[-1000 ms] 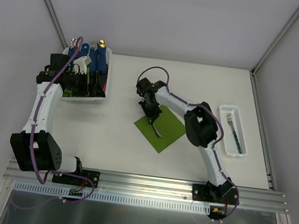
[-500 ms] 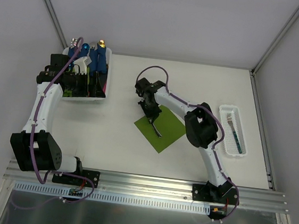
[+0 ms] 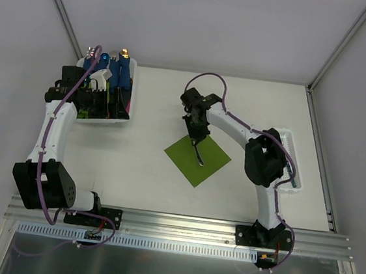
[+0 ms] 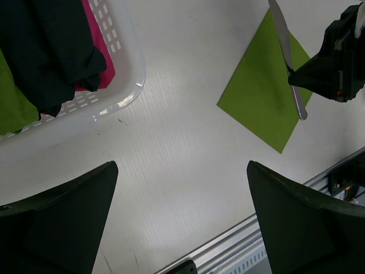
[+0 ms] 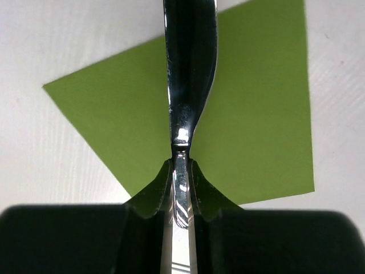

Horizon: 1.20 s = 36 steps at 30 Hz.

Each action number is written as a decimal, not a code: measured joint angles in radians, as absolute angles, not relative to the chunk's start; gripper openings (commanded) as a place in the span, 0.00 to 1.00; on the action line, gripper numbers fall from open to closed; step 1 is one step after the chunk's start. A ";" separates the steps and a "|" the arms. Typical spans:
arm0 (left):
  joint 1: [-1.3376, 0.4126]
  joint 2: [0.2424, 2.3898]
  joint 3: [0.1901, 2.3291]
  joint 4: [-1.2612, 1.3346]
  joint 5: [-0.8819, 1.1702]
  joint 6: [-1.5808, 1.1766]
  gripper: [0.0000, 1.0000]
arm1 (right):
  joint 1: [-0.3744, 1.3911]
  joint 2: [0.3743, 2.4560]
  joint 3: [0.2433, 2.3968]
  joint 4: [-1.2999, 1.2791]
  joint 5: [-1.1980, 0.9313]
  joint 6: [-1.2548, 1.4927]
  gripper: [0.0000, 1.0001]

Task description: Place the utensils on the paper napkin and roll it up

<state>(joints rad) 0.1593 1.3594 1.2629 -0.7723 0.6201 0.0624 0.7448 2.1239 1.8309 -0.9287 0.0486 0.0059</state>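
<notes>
While the right gripper pinches the narrow neck of a knife, its fingers pressed against the metal from both sides, the blade reaches straight ahead of them over the green napkin. Whether the blade touches the paper cannot be told. The napkin lies flat on the table, below and ahead of these fingers. The left gripper hangs with its fingers spread wide and nothing between them. A white basket sits ahead to their left, the napkin ahead to their right.
</notes>
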 measured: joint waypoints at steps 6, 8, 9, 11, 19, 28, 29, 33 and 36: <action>0.159 1.370 1.263 -0.772 0.620 0.059 0.99 | 0.685 2.021 1.629 -0.860 0.053 0.113 0.00; 0.159 1.375 1.263 -0.772 0.620 0.056 0.99 | 0.685 1.997 1.570 -0.831 0.056 0.149 0.00; 0.159 1.379 1.263 -0.772 0.620 0.053 0.99 | 0.688 1.987 1.543 -0.817 0.056 0.166 0.00; 0.159 1.384 1.263 -0.772 0.620 0.047 0.99 | 0.693 1.978 1.509 -0.798 0.056 0.195 0.00; 0.159 1.390 1.263 -0.772 0.620 0.039 0.99 | 0.695 1.977 1.490 -0.742 0.060 0.257 0.00; 0.159 1.390 1.263 -0.772 0.620 0.039 0.99 | 0.681 1.981 1.491 -0.730 0.059 0.307 0.00; 0.160 1.390 1.263 -0.772 0.620 0.039 0.99 | 0.680 1.984 1.493 -0.730 0.057 0.308 0.00; 0.166 1.390 1.263 -0.772 0.620 0.040 0.99 | 0.673 2.006 1.498 -0.727 0.047 0.314 0.00; 0.172 1.390 1.262 -0.772 0.620 0.040 0.99 | 0.665 2.024 1.500 -0.725 0.037 0.314 0.00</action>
<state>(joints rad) 0.1722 1.3895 1.2617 -0.7723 0.6201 0.0399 0.6651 2.0235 1.4998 -0.7246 0.0372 0.3141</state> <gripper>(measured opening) 0.987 0.114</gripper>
